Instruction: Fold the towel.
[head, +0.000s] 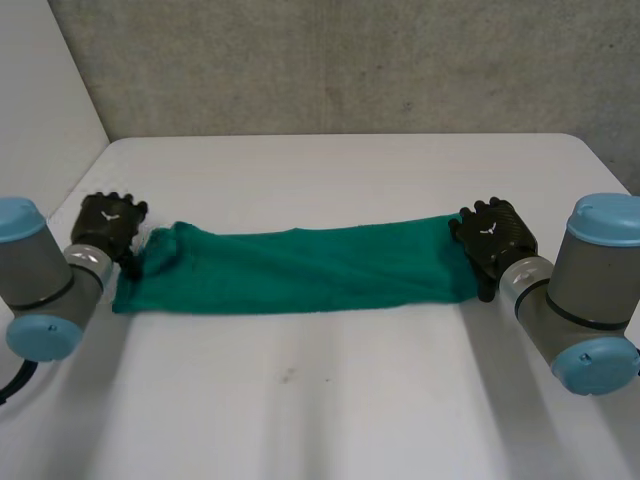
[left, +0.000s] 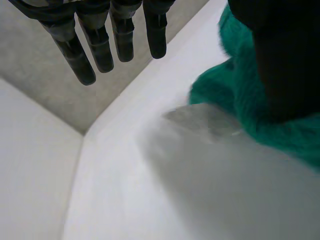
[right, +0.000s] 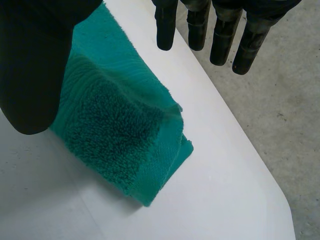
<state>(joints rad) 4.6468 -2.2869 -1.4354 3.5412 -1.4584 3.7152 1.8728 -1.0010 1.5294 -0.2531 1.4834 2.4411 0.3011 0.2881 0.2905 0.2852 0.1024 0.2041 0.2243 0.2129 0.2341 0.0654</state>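
A green towel (head: 300, 270) lies across the white table (head: 330, 400) as a long, narrow folded strip. My left hand (head: 108, 225) sits at the strip's left end, which is bunched up. In the left wrist view its fingers (left: 100, 45) hang straight, clear of the cloth, and the thumb (left: 285, 60) is over the towel (left: 230, 90). My right hand (head: 493, 235) rests at the right end. Seen from the right wrist, its fingers (right: 220, 35) are straight and spread from the thumb (right: 35, 65), with the towel's end (right: 120, 130) lying flat below. Neither hand holds cloth.
A grey concrete wall (head: 350, 60) stands behind the table, and a white panel (head: 40, 100) closes off the left side. The table's back edge and the concrete wall (right: 270, 125) beyond it lie just past my right hand's fingers. Bare tabletop stretches in front of the towel.
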